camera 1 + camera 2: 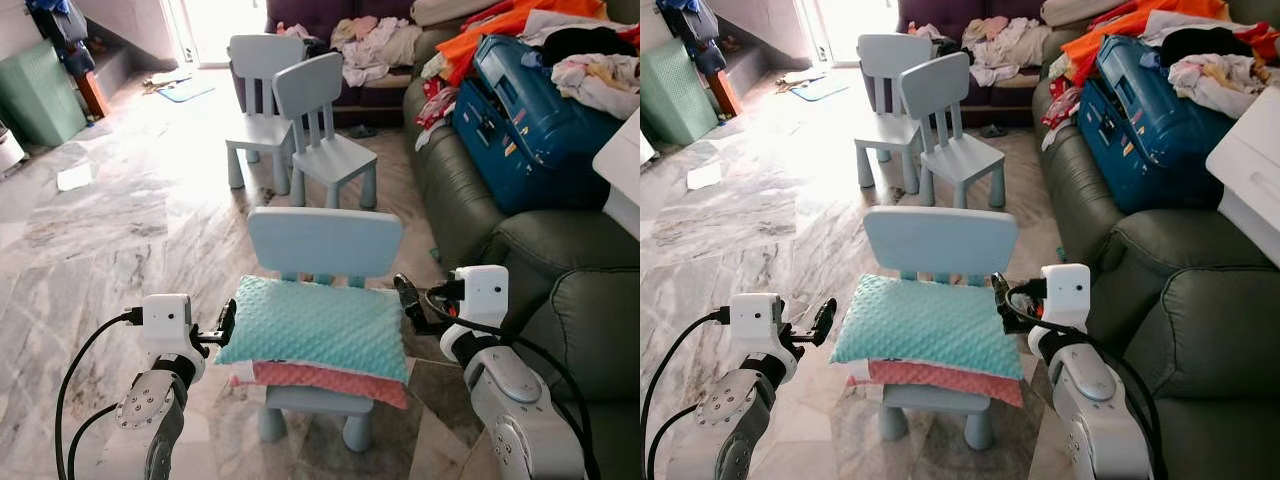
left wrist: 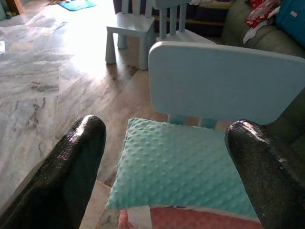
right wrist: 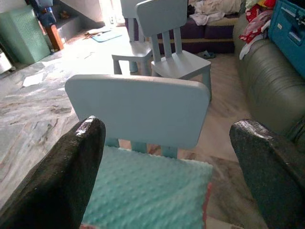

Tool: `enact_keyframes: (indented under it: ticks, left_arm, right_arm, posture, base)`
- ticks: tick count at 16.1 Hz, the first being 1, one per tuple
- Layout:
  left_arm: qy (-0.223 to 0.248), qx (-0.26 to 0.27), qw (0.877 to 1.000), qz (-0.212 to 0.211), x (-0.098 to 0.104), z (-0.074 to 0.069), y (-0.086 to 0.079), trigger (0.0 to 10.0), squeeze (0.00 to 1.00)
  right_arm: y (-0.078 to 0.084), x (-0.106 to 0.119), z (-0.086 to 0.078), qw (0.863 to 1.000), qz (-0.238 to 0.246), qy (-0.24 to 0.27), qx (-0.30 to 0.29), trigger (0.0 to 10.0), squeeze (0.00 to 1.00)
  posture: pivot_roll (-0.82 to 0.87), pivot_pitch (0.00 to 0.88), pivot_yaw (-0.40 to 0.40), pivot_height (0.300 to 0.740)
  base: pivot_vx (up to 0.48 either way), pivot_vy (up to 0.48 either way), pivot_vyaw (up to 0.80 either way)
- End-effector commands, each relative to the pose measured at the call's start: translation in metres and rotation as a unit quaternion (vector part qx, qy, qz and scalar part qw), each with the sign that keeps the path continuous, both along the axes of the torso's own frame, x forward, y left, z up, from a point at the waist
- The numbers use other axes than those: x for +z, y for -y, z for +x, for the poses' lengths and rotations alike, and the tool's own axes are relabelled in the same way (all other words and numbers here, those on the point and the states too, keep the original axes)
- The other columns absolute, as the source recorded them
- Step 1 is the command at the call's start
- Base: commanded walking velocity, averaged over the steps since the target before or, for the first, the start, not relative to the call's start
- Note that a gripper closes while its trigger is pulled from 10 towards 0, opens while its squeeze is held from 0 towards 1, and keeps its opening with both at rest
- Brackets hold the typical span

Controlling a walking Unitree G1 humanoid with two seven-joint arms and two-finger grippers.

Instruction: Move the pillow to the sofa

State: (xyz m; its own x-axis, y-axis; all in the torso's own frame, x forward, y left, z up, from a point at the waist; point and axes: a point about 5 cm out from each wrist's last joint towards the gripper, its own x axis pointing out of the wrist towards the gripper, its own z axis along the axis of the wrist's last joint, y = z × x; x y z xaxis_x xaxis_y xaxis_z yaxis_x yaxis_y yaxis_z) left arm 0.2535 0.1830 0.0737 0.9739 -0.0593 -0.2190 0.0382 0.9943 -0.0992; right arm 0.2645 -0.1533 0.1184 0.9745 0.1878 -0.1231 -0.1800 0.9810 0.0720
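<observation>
Marble floor (image 1: 120,220) runs to a green sofa (image 1: 560,260); the teal pillow (image 1: 315,325) lies on a pale-blue chair (image 1: 325,245), over a pink cushion (image 1: 330,380). Head views show the left gripper (image 1: 228,322) and right gripper (image 1: 408,300) flanking it. Wrist views show both sets of fingers spread wide, holding nothing.

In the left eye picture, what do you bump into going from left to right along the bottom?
Left hand → bumpy teal pillow lying on a pink pillow, on the small pale blue chair → right hand → dark green leather sofa.
</observation>
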Motion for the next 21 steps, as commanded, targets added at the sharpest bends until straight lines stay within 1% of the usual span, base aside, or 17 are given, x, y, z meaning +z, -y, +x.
enact_keyframes:
  ticks: [1, 5, 8, 10, 11, 12, 14, 21]
  left_arm:
    - [0.000, -0.001, 1.000, 0.004, 0.002, -0.001, -0.002, 10.0, 0.00]
    - [-0.002, -0.001, 1.000, 0.001, 0.002, -0.003, 0.001, 10.0, 0.00]
    - [-0.006, 0.002, 1.000, 0.002, 0.000, -0.008, 0.000, 10.0, 0.00]
    - [-0.013, 0.008, 1.000, 0.003, -0.002, -0.014, -0.003, 10.0, 0.00]
    - [-0.022, 0.016, 1.000, 0.003, -0.005, -0.023, -0.004, 10.0, 0.00]
    - [-0.024, 0.018, 1.000, 0.002, -0.006, -0.026, -0.004, 10.0, 0.00]
    - [-0.030, 0.016, 0.999, -0.002, -0.008, -0.032, 0.001, 10.0, 0.00]
    - [-0.030, 0.009, 1.000, 0.004, -0.005, -0.028, -0.001, 10.0, 0.00]
  right_arm:
    - [-0.003, 0.004, -0.002, 1.000, 0.005, 0.005, 0.006, 10.0, 0.00]
    - [0.000, 0.005, -0.005, 1.000, 0.007, 0.002, 0.005, 10.0, 0.00]
    - [0.001, 0.003, -0.011, 1.000, 0.004, -0.013, 0.012, 10.0, 0.00]
    - [0.000, 0.001, -0.017, 1.000, 0.002, -0.023, 0.019, 10.0, 0.00]
    - [0.001, -0.001, -0.022, 0.999, -0.001, -0.032, 0.024, 10.0, 0.00]
    - [0.001, -0.001, -0.023, 0.999, -0.001, -0.034, 0.025, 10.0, 0.00]
    - [0.002, -0.001, -0.024, 0.999, -0.003, -0.040, 0.028, 10.0, 0.00]
    - [0.000, -0.001, -0.025, 0.999, -0.004, -0.045, 0.029, 10.0, 0.00]
  posture:
    - [-0.11, 0.065, 0.027, 0.740]
    - [-0.11, 0.075, 0.019, 0.740]
    - [-0.11, 0.109, 0.002, 0.740]
    - [-0.10, 0.141, -0.012, 0.740]
    - [-0.10, 0.162, -0.025, 0.740]
    - [-0.10, 0.162, -0.025, 0.740]
    - [-0.10, 0.176, -0.030, 0.740]
    - [-0.10, 0.164, -0.020, 0.740]
  base:
    - [0.000, 0.000, 0.00]
    - [0.000, 0.000, 0.00]
    - [0.000, 0.000, 0.00]
    - [0.000, 0.000, 0.00]
    - [0.000, 0.000, 0.00]
    - [0.000, 0.000, 0.00]
    - [0.000, 0.000, 0.00]
    - [0.000, 0.000, 0.00]
